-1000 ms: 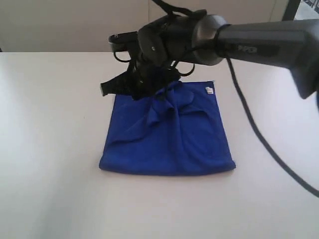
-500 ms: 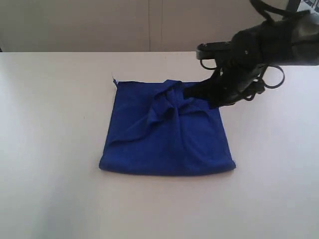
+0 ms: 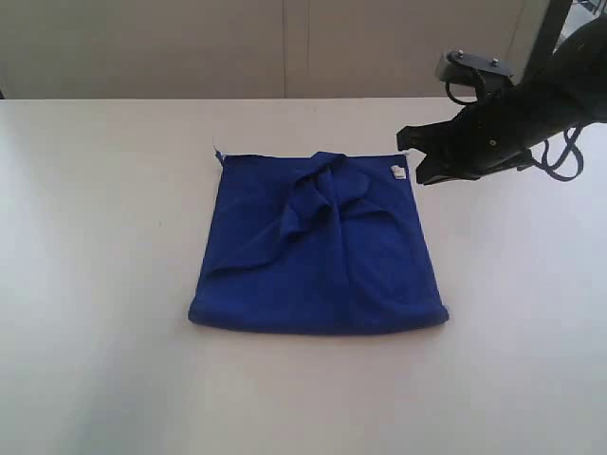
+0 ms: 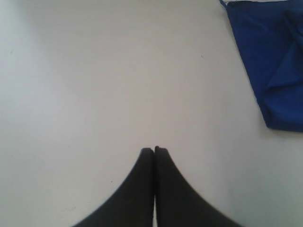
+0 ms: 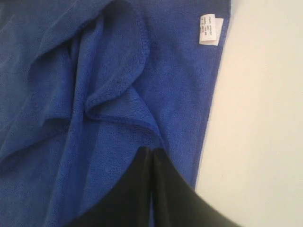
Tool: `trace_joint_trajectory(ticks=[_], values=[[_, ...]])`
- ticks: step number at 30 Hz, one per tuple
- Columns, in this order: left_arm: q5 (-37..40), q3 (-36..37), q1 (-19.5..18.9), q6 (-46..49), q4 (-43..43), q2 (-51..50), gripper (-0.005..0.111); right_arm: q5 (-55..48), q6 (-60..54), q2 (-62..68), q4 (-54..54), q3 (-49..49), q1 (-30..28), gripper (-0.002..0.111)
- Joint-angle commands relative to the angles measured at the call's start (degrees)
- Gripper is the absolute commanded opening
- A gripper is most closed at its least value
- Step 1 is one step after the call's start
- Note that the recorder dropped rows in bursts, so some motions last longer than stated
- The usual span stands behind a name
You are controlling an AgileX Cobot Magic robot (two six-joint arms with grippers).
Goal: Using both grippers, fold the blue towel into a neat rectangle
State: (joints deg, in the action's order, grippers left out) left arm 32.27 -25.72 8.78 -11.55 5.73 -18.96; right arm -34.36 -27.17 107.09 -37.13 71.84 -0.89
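Fingers [image 5: 135, 194] of the right gripper [image 5: 152, 152] are pressed together with nothing between them. In the exterior view that gripper hangs just beside the far right corner of the blue towel [image 3: 318, 246], close to the white tag [image 3: 398, 172]. It looks lifted clear of the cloth, though how high I cannot tell.

Fingers [image 4: 137, 189] of the left gripper [image 4: 154, 151] are likewise together and empty, over bare bench [image 3: 95, 284]. Its wrist view shows only the left side of the towel with both its corners, well apart from the tips. This arm does not show in the exterior view.

On the bench the towel lies flat, already doubled into a near-square, so it has no clear long axis. A bunched ridge [image 3: 322, 190] rises at the middle of the far edge, and a crease runs from it toward the near left. The near edge is straight and tidy.

My judgement is that the right arm is much the nearer and that the ridge lies just inward from its tips. Any smoothing or fresh grasp there falls to it, while the left arm would first have to cross open bench. No containers are present.
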Motion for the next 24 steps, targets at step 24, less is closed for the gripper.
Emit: trace_joint_trajectory(ticks=[24], values=[[-5.66, 0.39, -0.06, 2.61, -9.71, -9.07, 0.000, -6.81, -1.29, -2.65, -0.55, -0.48, -0.25, 0.000]])
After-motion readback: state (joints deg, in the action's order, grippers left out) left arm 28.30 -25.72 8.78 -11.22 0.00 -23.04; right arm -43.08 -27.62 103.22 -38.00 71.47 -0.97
